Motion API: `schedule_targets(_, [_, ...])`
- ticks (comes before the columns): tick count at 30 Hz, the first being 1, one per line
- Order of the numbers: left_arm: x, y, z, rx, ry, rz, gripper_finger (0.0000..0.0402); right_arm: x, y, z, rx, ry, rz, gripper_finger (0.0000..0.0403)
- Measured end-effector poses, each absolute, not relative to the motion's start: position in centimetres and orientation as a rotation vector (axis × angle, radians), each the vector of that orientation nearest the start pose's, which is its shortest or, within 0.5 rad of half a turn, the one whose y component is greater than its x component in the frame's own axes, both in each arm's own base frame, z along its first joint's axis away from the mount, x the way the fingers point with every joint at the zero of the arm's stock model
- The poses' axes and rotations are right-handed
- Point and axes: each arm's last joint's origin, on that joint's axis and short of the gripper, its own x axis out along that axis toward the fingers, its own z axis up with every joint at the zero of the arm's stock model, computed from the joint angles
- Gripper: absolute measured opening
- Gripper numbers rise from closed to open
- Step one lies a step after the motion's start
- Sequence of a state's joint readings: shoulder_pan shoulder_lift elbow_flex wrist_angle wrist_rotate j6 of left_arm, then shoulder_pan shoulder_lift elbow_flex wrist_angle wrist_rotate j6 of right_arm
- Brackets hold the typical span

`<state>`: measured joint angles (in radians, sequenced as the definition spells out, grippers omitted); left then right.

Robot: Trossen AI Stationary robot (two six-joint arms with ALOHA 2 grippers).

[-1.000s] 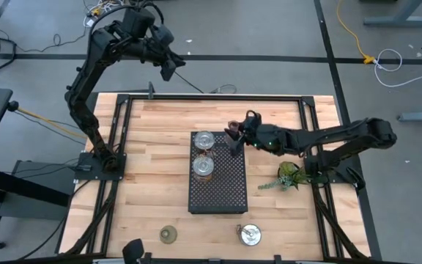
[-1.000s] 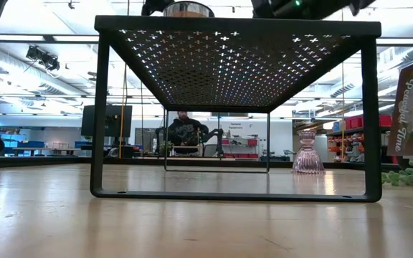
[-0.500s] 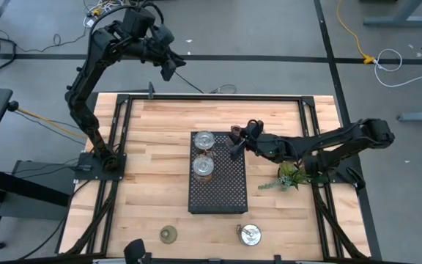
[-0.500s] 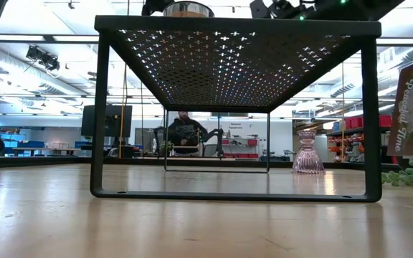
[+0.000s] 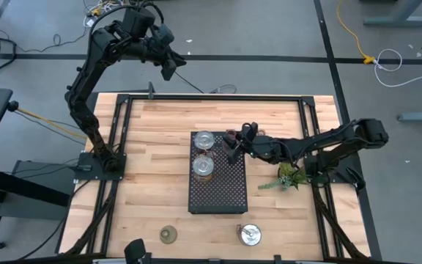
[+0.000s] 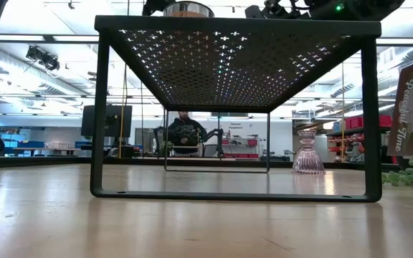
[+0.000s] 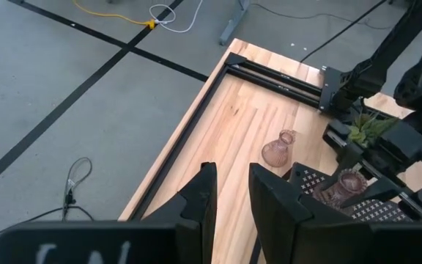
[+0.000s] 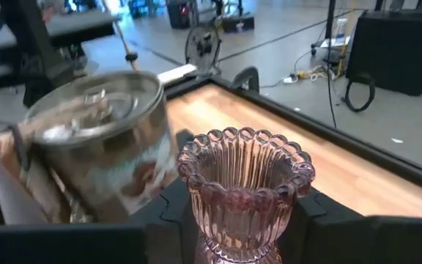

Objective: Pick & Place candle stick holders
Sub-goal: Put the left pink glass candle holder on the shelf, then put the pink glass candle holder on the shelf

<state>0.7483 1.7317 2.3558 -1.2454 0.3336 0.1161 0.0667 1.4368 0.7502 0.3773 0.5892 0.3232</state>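
My right gripper (image 5: 232, 146) is shut on a pink glass vase-shaped holder (image 8: 244, 187) over the far right corner of the black perforated tray (image 5: 222, 192). A second pink holder (image 7: 278, 149) stands on its foot on the table beyond the tray, and also shows in the low view (image 6: 306, 152). Two silvery holders (image 5: 204, 139) (image 5: 203, 166) stand on the tray. A silvery holder (image 5: 250, 235) and an olive-green holder (image 5: 168, 234) stand near the table's near edge. My left gripper (image 5: 169, 67) is open and empty, raised beyond the far left corner. My right gripper pinches the pink holder's stem between its two fingers (image 8: 308, 214), below the scalloped rim (image 8: 245, 147). The fingers come about level from the table's right side. The holder stands upright. Its foot lies below the picture's edge, so I cannot tell whether it rests on the tray.
A green leafy sprig (image 5: 290, 176) lies on the table to the right of the tray, under my right arm. The tray stands on legs (image 6: 100, 115) above the table. A dark frame rail (image 5: 211, 97) runs along the table's far edge.
My right gripper has gone down, carrying the pink holder upright over the tray's far right corner. The gripper has stayed shut on it.
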Motion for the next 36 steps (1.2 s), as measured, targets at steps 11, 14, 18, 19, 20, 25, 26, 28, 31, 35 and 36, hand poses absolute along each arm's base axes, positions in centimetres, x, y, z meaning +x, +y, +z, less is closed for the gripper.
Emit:
schedule_targets(11, [22.9,19.9,50.1,-0.211,0.557,0.368,0.0085,30.0,0.3,22.9,0.221,0.193,-0.58,0.0254])
schedule_targets(14, [22.9,19.9,50.1,-0.211,0.557,0.368,0.0085,30.1,0.4,23.1,0.231,0.18,-0.558,0.0258])
schedule_targets(18, [22.9,19.9,50.1,-0.211,0.557,0.368,0.0085,30.2,0.5,23.4,0.247,0.148,-0.517,0.025])
schedule_targets(19, [22.9,19.9,50.1,-0.211,0.557,0.368,0.0085,30.3,0.5,23.5,0.244,0.141,-0.511,0.0247])
schedule_targets(20, [22.9,19.9,50.1,-0.211,0.557,0.368,0.0085,30.3,0.5,23.6,0.24,0.139,-0.506,0.0243])
schedule_targets(25, [22.9,19.9,50.0,-0.212,0.558,0.368,0.0085,30.3,0.5,23.7,0.197,0.143,-0.489,0.023])
schedule_targets(26, [22.9,19.9,50.0,-0.212,0.558,0.368,0.0085,30.3,0.5,23.8,0.192,0.14,-0.488,0.0228])
schedule_targets(28, [22.9,19.9,50.0,-0.212,0.558,0.368,0.0085,30.2,0.5,24.1,0.186,0.129,-0.487,0.0225])
schedule_targets(31, [22.9,19.9,50.0,-0.212,0.558,0.368,0.0085,29.6,0.5,25.1,0.175,0.098,-0.481,0.0222])
schedule_targets(35, [22.9,19.9,50.0,-0.212,0.558,0.368,0.0085,28.7,0.4,26.5,0.153,0.069,-0.476,0.0221])
schedule_targets(36, [22.9,19.9,50.0,-0.212,0.558,0.368,0.0085,28.4,0.4,26.7,0.151,0.078,-0.477,0.0221])
